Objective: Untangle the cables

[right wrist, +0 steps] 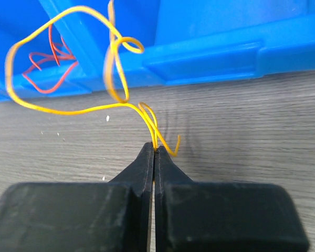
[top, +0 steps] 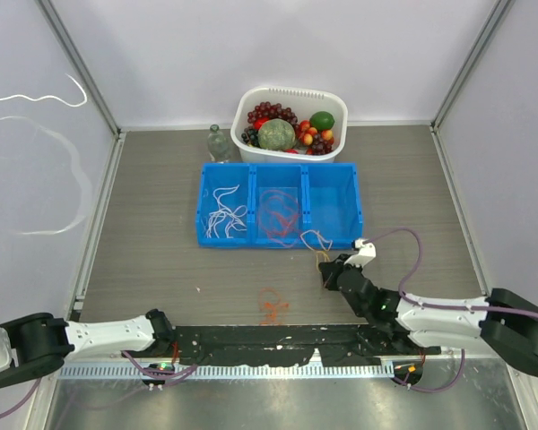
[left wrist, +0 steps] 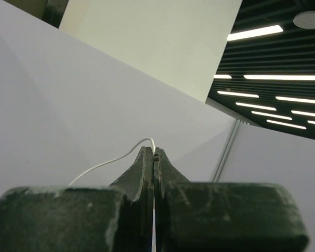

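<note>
Yellow cable (right wrist: 68, 111) pinched tight between right gripper (right wrist: 154, 149) tips, looping up beside blue bin (right wrist: 210, 52) (red cables (right wrist: 42, 69) inside). White cable (left wrist: 110, 160) pinched by left gripper (left wrist: 154, 152), curving off sideways.

Your three-compartment bin (top: 334, 213) sits mid-table, with cables (top: 226, 213) in its left and middle compartments. Behind it, at the far edge, you see the fruit basket (top: 291, 92), a bottle (top: 219, 143) to its left. Before the bin, toward the near edge, lies a loose cable (top: 271, 306).
</note>
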Robot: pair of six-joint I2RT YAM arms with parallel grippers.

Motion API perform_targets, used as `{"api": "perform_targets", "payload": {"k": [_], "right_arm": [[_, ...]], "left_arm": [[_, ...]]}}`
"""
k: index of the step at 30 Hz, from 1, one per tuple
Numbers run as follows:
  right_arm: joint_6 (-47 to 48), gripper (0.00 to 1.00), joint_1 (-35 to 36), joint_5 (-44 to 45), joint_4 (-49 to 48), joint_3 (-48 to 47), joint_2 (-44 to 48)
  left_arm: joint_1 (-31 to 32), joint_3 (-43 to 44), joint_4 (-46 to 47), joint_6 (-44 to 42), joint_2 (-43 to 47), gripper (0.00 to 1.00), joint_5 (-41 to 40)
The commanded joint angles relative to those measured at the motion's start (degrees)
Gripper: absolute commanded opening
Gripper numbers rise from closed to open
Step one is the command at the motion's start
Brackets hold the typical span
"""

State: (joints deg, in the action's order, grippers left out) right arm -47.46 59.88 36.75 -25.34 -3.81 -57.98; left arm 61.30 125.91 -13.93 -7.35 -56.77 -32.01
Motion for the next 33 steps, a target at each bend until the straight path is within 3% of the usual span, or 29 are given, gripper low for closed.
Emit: {"api": "perform_targets", "payload": {"k": [1, 8, 22, 33], "right_arm": [[-6.32, 0.01, 0.15, 6.4, 8.2, 1.0, 7.6], [-2.2, 0.01, 0.24, 4.73, 8.82, 2.76, 15.35], [5.88, 0.01, 0.24, -7.64, -0.4, 1.79, 10.07], [9.84, 0.01, 0.24, -22.24, -5.67, 6.45, 17.29]], "left_arm": [[-0.21, -0.22, 3.56, -4.77, -1.85, 0.0, -4.2], [-0.21, -8.91, 4.09, -2.58, -1.67, 0.0, -5.34], [-0.39, -26.84, 1.36, 1.37, -9.05, 0.0, -10.44], [-13.3, -38.62, -2.06, 14.9, -8.62, 0.0, -3.07]]}}
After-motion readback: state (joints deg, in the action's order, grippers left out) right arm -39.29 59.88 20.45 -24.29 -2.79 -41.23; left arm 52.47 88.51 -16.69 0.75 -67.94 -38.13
